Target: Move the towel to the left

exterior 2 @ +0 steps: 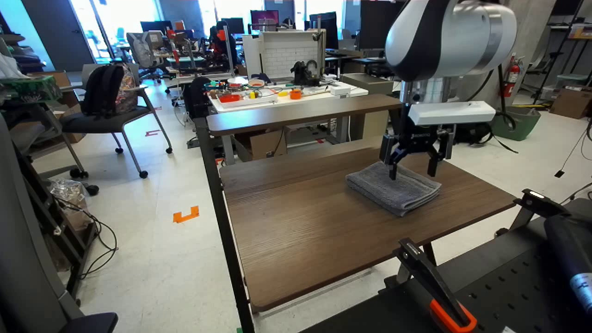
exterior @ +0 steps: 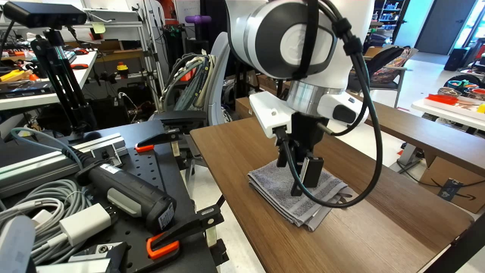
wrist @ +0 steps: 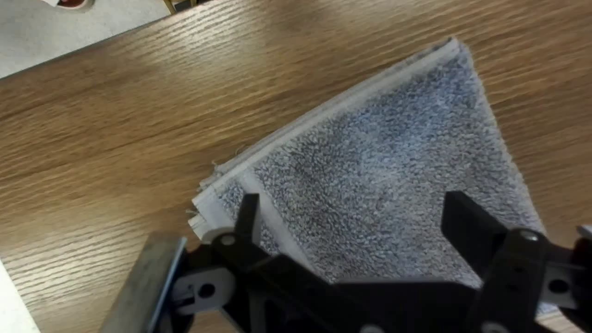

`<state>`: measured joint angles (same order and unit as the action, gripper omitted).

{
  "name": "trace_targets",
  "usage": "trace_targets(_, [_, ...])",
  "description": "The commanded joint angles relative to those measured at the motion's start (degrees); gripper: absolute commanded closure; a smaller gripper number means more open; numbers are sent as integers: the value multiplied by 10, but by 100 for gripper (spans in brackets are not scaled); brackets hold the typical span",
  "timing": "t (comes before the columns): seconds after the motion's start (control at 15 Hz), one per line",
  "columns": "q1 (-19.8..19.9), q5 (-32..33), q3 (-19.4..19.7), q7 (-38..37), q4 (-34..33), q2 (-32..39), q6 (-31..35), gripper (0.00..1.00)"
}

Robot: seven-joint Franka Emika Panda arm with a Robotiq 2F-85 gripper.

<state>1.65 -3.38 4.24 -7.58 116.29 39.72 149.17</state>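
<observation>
Spread black fingers (exterior 2: 393,172) over a folded grey terry-cloth towel (exterior 2: 391,194)

The towel lies flat, slightly rumpled, on a brown wood-grain table (exterior 2: 300,222). It is roughly square, with its layers showing along the edges. In an exterior view the longer stretch of table runs to the left of the towel.

The fingers are released, standing well apart from each other with the towel beneath them. In the wrist view one fingertip shows against the pale woven band close to the towel's edge, the other against its fuzzy grey pile. Whether the tips touch the cloth cannot be told.

A white robot arm with dark-grey caps (exterior: 261,41) stands above the towel, and a long black cable (exterior: 378,148) loops from it, crossing in front of the towel in an exterior view.

In an exterior view a black perforated bench (exterior 2: 508,259) lies nearer the camera than the towel, with a black-and-orange clamp (exterior 2: 437,286) at its edge. In an exterior view the bench is left of the towel and carries a bulky black handheld tool (exterior: 136,185) and a white plastic power adapter (exterior: 86,223). A narrow brown wood-grain shelf (exterior 2: 300,113) runs behind the towel.
</observation>
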Motion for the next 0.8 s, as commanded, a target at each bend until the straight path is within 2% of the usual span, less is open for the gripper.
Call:
trace_targets(0.0, [-20,15,13,-16,-40,55,24,0])
trace_targets(0.27, [-44,17,16,-23,-51,82,43,0])
trace_targets(0.73, [-123,38,28,-79,-64,100,60,0])
